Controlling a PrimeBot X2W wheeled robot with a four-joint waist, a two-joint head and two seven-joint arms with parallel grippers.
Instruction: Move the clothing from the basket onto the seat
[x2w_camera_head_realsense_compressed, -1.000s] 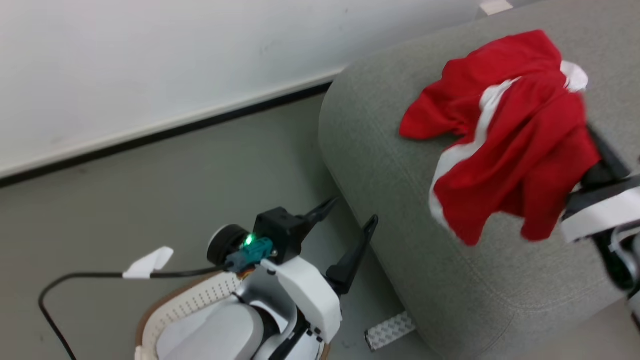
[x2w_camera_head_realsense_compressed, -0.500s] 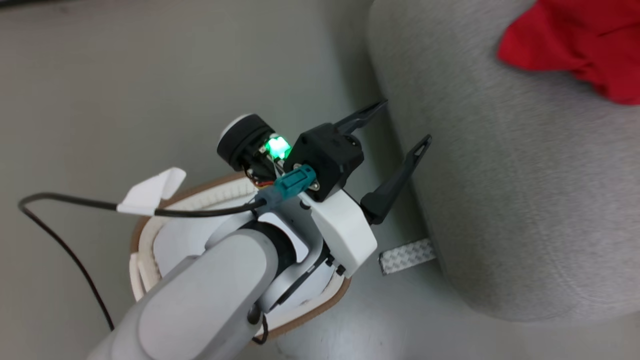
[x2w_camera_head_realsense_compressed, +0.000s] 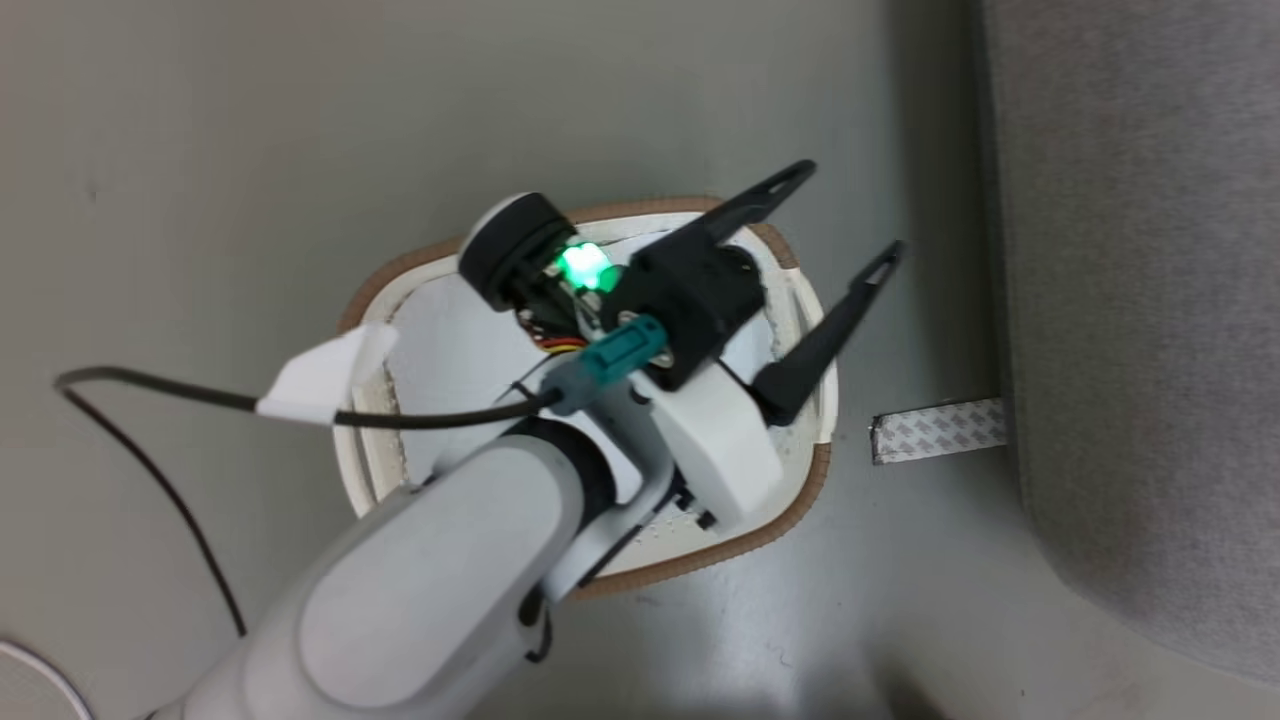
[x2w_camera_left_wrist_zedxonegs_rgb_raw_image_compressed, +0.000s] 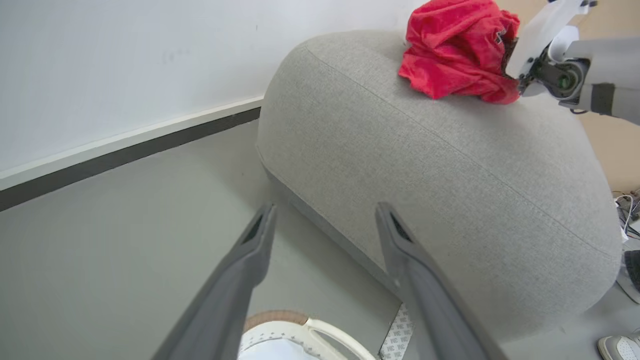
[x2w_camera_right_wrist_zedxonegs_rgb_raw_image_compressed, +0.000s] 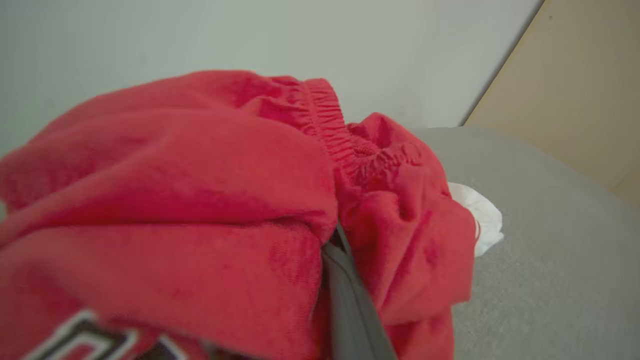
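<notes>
The red clothing (x2w_camera_left_wrist_zedxonegs_rgb_raw_image_compressed: 455, 50) lies bunched on top of the light grey seat (x2w_camera_left_wrist_zedxonegs_rgb_raw_image_compressed: 450, 175). My right gripper (x2w_camera_left_wrist_zedxonegs_rgb_raw_image_compressed: 509, 67) is at the heap's right edge. In the right wrist view the clothing (x2w_camera_right_wrist_zedxonegs_rgb_raw_image_compressed: 175, 200) folds around my right gripper (x2w_camera_right_wrist_zedxonegs_rgb_raw_image_compressed: 337, 240), one grey finger (x2w_camera_right_wrist_zedxonegs_rgb_raw_image_compressed: 352, 305) stands at the centre, and the jaws are shut on the fabric. My left gripper (x2w_camera_head_realsense_compressed: 847, 210) hovers open with nothing in it over the far rim of the basket (x2w_camera_head_realsense_compressed: 700, 565), whose white lining shows. Its fingers (x2w_camera_left_wrist_zedxonegs_rgb_raw_image_compressed: 250, 260) point at the seat's base.
A patterned tape strip (x2w_camera_head_realsense_compressed: 935, 430) lies on the grey floor between the basket and the seat (x2w_camera_head_realsense_compressed: 1130, 300). A black cable (x2w_camera_head_realsense_compressed: 150, 390) with a white tag runs from my left wrist. A white wall with a dark skirting (x2w_camera_left_wrist_zedxonegs_rgb_raw_image_compressed: 125, 150) stands behind.
The head camera has swung down and left, so the clothing has left its view and the basket sits in the middle. My left gripper stays open.
</notes>
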